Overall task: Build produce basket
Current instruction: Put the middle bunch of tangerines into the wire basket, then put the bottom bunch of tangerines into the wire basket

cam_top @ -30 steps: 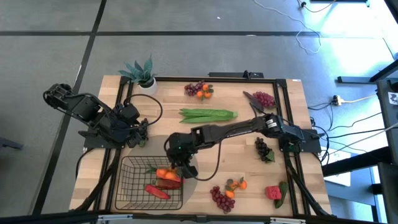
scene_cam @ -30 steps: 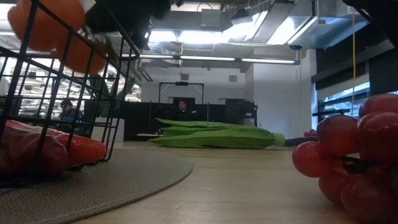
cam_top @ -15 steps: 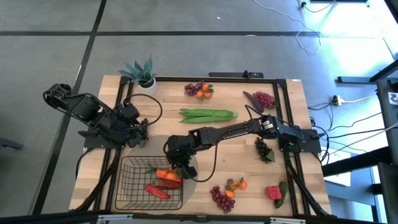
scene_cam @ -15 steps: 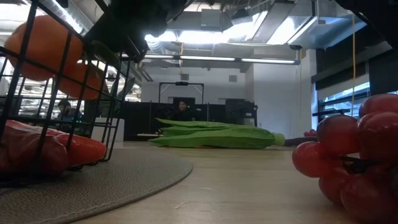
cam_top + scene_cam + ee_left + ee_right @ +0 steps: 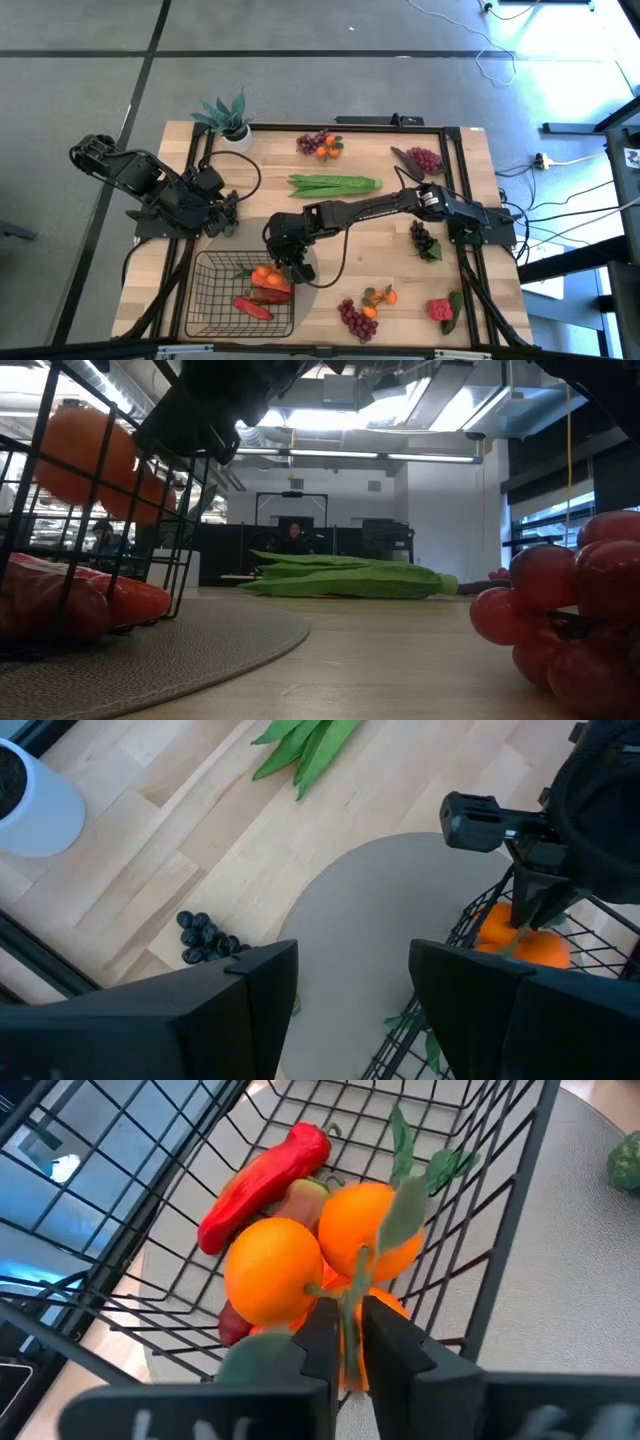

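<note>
A: Starting at the left of the desk (image 5: pixel 400 290), what do we see?

B: We see the left gripper (image 5: pixel 229 214) waiting near the left edge, beside the potted plant's (image 5: pixel 228 118) side of the desk, its fingers (image 5: pixel 250 990) spread apart with nothing between them. A small dark grape bunch (image 5: pixel 203 937) lies on the wood just ahead of it.

A: And next over?

B: We see the basket (image 5: pixel 215 300) at the front left, sitting partly on the grey round mat (image 5: pixel 380 910). Inside it lie a red pepper (image 5: pixel 268 1183) and the tangerines (image 5: pixel 315 1265). The right gripper (image 5: pixel 281 262) reaches over the basket's right rim, its fingers (image 5: pixel 320 1335) nearly together on the green stem of the tangerines, which hang just inside the wire wall.

A: Further right?

B: We find the long green bean pods (image 5: pixel 335 184) mid-desk, a grape-and-tangerine cluster (image 5: pixel 320 144) at the back, purple grapes (image 5: pixel 424 159) at the back right, dark grapes (image 5: pixel 424 240) by the right arm, and at the front a red grape bunch (image 5: pixel 356 320), small tangerines (image 5: pixel 380 296) and a strawberry (image 5: pixel 439 309).

A: Any writing to read?

B: We can make out none on anything.
</note>
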`<act>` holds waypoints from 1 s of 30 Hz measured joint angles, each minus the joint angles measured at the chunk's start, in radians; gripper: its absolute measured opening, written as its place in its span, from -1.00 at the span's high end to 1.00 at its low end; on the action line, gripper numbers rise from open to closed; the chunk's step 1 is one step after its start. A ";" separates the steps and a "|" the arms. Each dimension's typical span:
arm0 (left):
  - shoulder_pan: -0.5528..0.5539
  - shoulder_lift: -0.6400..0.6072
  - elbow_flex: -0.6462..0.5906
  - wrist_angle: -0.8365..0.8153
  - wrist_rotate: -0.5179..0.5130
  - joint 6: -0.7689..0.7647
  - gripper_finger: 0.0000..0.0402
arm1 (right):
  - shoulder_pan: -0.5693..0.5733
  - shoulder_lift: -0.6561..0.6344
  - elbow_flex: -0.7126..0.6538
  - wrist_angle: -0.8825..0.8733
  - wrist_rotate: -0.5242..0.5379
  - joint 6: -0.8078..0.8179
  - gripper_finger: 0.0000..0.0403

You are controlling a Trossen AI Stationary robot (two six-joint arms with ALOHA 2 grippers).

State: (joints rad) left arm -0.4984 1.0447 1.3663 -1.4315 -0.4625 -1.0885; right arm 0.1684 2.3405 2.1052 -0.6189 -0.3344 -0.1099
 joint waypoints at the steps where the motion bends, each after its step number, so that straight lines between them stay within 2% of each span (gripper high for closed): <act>1: 0.000 0.000 0.000 0.000 0.000 0.000 0.10 | 0.000 0.000 0.000 0.000 0.000 0.000 0.81; 10: 0.000 0.000 0.000 0.000 0.010 -0.001 0.10 | 0.000 0.000 0.000 0.007 0.000 0.026 0.63; 16: 0.000 0.000 0.000 -0.018 0.010 -0.060 0.10 | -0.018 -0.002 0.092 -0.098 -0.007 -0.008 0.68; 21: 0.000 0.000 0.000 -0.075 0.011 -0.088 0.10 | -0.023 -0.003 0.230 -0.243 0.007 -0.062 0.77; 25: 0.000 0.000 0.000 -0.079 0.010 -0.096 0.10 | -0.021 -0.052 0.219 -0.311 0.082 -0.094 0.80; 30: 0.000 0.000 0.000 -0.079 -0.009 -0.112 0.10 | -0.024 -0.121 0.218 -0.468 0.236 -0.078 0.81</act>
State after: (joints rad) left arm -0.4980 1.0451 1.3663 -1.5109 -0.4717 -1.2007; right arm 0.1447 2.2198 2.3234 -1.0867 -0.0988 -0.1875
